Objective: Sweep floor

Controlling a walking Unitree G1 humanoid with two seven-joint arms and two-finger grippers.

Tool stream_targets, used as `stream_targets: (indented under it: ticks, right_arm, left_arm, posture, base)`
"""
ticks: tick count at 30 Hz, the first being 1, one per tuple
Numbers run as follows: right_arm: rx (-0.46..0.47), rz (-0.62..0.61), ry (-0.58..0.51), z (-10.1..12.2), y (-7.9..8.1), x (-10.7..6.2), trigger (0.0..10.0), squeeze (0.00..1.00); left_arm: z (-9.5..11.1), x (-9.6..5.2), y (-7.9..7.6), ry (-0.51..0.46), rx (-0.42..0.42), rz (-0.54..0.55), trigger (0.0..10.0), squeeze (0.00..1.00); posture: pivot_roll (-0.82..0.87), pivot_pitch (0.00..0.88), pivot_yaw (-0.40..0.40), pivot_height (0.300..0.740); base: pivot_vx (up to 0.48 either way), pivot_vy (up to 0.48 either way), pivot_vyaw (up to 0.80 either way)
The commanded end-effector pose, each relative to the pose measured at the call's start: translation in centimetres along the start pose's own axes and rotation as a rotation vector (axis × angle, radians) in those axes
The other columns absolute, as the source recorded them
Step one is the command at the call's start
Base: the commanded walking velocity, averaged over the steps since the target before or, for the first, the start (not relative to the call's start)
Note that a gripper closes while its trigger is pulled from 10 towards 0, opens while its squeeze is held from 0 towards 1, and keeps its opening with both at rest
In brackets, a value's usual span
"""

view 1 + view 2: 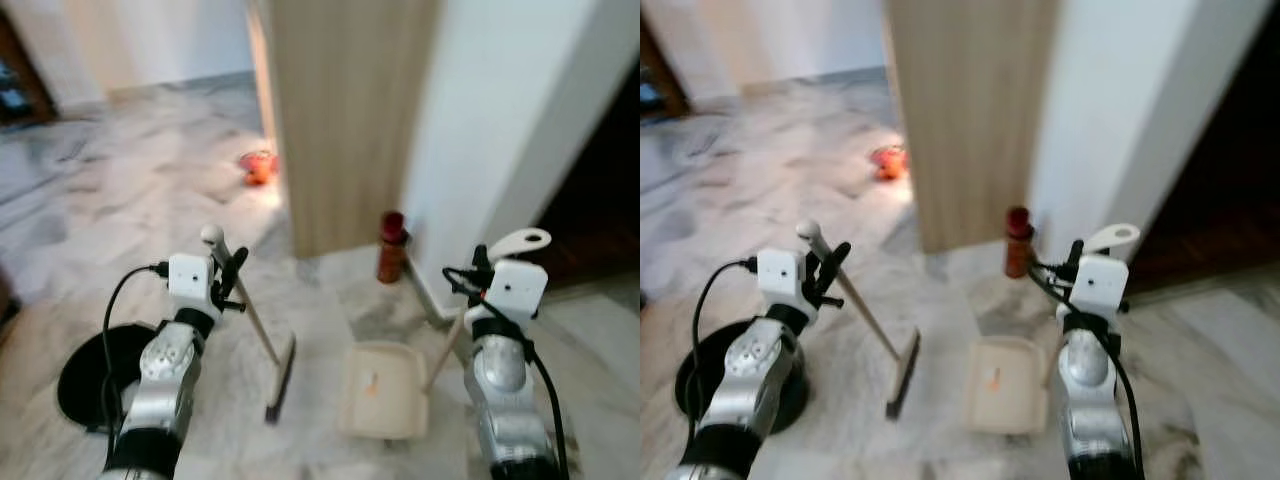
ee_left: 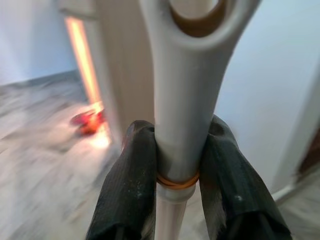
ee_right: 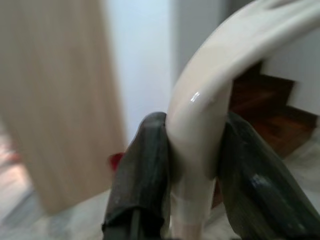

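My left gripper (image 1: 228,268) is shut on the top of a broom handle (image 1: 250,310); the broom head (image 1: 281,378) rests on the marble floor between my arms. In the left wrist view both black fingers (image 2: 127,185) clamp the pale handle (image 2: 182,100). My right gripper (image 1: 481,262) is shut on the cream handle (image 1: 522,241) of a long-handled dustpan. Its pan (image 1: 383,390) lies flat on the floor with a small orange scrap (image 1: 372,383) inside. The right wrist view shows the curved handle (image 3: 200,125) between the fingers (image 3: 142,170).
A wooden panel (image 1: 345,120) and a white wall (image 1: 500,130) stand close ahead. A red-brown bottle (image 1: 391,247) sits at the wall's foot. An orange object (image 1: 257,166) lies farther off on the floor. A black round base (image 1: 100,375) is by my left arm.
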State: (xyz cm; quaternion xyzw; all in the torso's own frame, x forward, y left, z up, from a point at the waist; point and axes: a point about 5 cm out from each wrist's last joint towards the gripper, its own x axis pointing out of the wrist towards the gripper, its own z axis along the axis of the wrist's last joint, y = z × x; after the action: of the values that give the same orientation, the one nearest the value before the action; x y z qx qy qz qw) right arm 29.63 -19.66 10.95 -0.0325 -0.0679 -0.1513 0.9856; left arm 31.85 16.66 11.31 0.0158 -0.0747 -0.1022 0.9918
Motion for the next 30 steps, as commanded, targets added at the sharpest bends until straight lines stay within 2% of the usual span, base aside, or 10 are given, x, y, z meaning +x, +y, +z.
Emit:
stream_targets:
  ticks: [1,9,30]
  right_arm:
    - [0.019,0.015,-0.057,1.42,0.68,0.49,10.0,0.0]
    - [0.028,0.028,-0.059,1.59,0.96,0.52,10.0,0.0]
    - [0.029,0.035,-0.052,1.59,1.04,0.21,10.0,0.0]
  left_arm:
    - [0.95,0.2,0.69,-0.04,0.023,0.013,10.0,0.0]
    - [1.22,-0.07,1.22,-0.053,0.033,0.034,10.0,0.0]
    - [1.06,-0.1,0.81,-0.048,0.026,0.026,10.0,0.0]
  posture:
    - [-0.06,0.039,0.071,0.74]
    - [-0.04,0.056,0.053,0.74]
    - [-0.04,0.069,0.046,0.74]
  base:
    - [0.0,0.0,-0.79]
    - [0.0,0.0,-0.79]
    - [0.0,0.0,-0.79]
